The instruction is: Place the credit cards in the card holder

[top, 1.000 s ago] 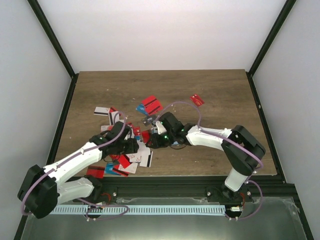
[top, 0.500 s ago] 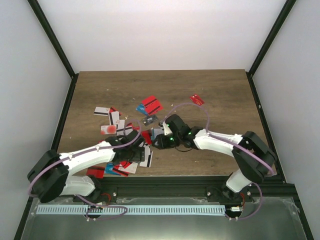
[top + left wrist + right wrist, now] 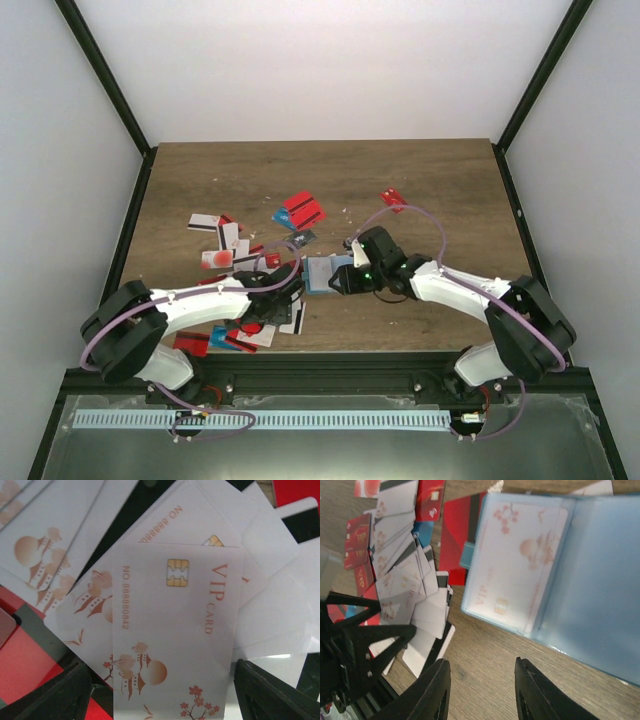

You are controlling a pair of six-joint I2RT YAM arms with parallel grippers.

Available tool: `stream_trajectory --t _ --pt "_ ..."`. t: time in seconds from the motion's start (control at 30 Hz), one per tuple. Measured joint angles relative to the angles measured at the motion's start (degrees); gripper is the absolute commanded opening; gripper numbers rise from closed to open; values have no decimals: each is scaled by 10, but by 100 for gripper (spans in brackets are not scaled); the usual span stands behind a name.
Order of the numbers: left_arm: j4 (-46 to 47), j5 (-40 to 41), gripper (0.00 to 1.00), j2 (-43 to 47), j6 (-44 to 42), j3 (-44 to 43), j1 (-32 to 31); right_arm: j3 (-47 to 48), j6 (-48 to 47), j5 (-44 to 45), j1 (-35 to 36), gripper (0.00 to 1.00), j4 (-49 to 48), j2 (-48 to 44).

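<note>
So the holder (image 3: 322, 274) is lying open on the table (image 3: 450, 180), roughly mid-table, just right of the messy pile (image 3: 402, 587) of cards. 1 white VIP card (image 3: 520, 562) already sits in 1 of its clear pockets. The right gripper (image 3: 481, 662) hovers over the holder's right part, jaws partway apart with only bare wood between them, gripping nothing as far as I can see. The left gripper (image 3: 161, 672) hangs low over the pile, jaws wide, straddling a chip card (image 3: 175, 640) that lies on top of a fan of similar white ones; can't tell if the fingers touch it. More red cards (image 3: 303, 210) are scattered further back, with a lone card (image 3: 393, 198) well apart on the right.
</note>
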State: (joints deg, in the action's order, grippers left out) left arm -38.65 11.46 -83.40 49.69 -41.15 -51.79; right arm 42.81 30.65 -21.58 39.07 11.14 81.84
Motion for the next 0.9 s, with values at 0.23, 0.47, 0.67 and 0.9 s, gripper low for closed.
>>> stream_trajectory --t 0.23,0.47,0.67,0.9 --pt "3 18 66 -9 9 -1 -7 -17 -10 -3 -4 37 4 -1" --pt "19 26 55 -22 13 -8 -15 -25 -13 -3 -7 37 4 -21" --pt "21 23 55 -19 13 -7 -18 -27 -13 -3 -7 37 7 -29" --pt "16 -9 55 36 1 -8 -23 -27 0 1 -7 37 15 -64"
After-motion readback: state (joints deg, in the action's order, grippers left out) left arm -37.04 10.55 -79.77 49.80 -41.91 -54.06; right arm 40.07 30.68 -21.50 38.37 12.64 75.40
